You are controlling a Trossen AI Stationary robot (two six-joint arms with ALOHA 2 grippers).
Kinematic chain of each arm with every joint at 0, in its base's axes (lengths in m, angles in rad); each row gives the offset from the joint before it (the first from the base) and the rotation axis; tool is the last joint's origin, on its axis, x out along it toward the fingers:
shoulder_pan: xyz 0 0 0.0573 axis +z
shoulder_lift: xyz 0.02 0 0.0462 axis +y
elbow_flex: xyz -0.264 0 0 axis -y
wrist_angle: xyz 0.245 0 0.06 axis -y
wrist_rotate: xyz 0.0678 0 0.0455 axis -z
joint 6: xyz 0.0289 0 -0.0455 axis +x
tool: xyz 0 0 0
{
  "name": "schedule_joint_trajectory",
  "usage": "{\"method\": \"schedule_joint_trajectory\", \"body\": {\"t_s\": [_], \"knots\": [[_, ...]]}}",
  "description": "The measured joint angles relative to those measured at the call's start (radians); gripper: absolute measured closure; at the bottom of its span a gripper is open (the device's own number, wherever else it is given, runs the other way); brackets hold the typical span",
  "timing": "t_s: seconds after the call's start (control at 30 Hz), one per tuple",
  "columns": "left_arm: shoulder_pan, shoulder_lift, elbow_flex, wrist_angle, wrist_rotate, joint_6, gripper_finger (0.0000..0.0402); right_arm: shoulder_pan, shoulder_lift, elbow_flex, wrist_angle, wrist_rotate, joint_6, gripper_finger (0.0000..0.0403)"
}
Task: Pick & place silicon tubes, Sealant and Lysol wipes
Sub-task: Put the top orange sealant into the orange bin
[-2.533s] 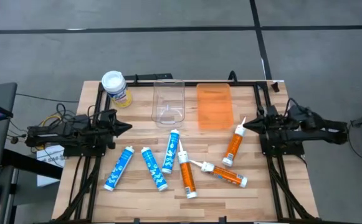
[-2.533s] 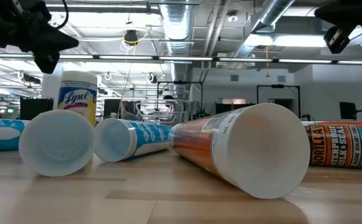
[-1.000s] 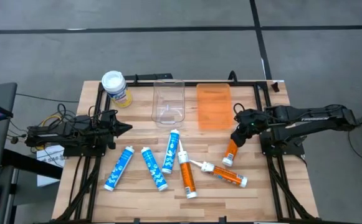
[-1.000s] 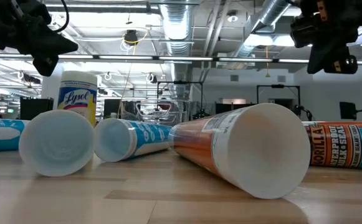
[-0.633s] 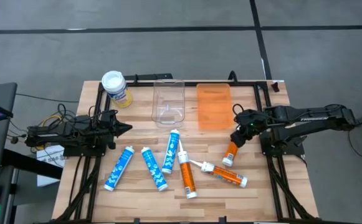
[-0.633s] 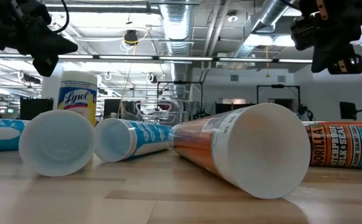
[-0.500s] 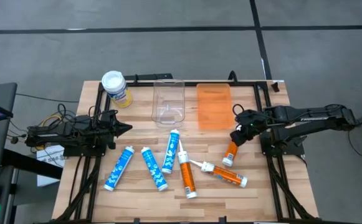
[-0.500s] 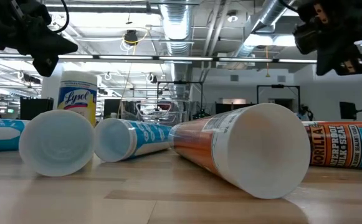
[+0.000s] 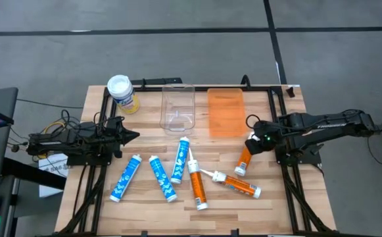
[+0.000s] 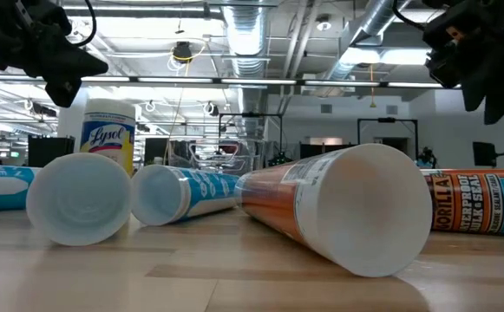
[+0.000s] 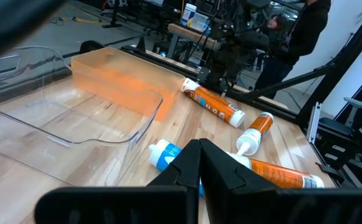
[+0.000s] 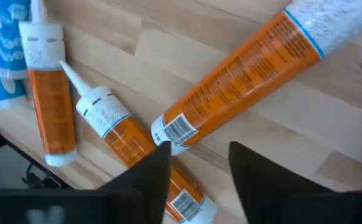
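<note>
My right gripper (image 9: pixel 252 143) hangs above the nozzle end of an orange sealant tube (image 9: pixel 244 160) lying near the table's right edge. Its fingers (image 12: pixel 144 171) stand apart with a clear gap between them, holding nothing and touching nothing; past them I see the tube's base. My left gripper (image 9: pixel 130 135) waits at the left side of the table (image 9: pixel 144 210), its fingers pressed together and empty. The Lysol wipes (image 9: pixel 121 93) stand upright at the far left corner. Three blue silicone tubes (image 9: pixel 161 176) lie mid-table, beside two more orange tubes (image 9: pixel 197 185).
</note>
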Motion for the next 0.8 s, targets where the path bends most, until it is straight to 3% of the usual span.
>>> {"method": "schedule_joint_trajectory", "body": {"t_s": [0.17,0.3,0.57,0.8], "knots": [[0.000,0.000,0.000,-0.020,0.000,0.000,0.0402,0.000,0.000,0.000,-0.016,0.041,0.070,0.0169],[0.000,0.000,0.000,-0.031,0.000,0.000,0.0402,0.000,0.000,0.000,-0.036,0.072,0.151,0.0134],[0.000,0.000,0.000,-0.032,0.000,0.000,0.0402,0.002,0.042,0.000,-0.032,0.157,0.319,0.0117],[0.000,0.000,0.000,-0.032,0.000,0.000,0.0402,0.002,0.176,0.000,-0.026,0.156,0.380,0.0117]]}}
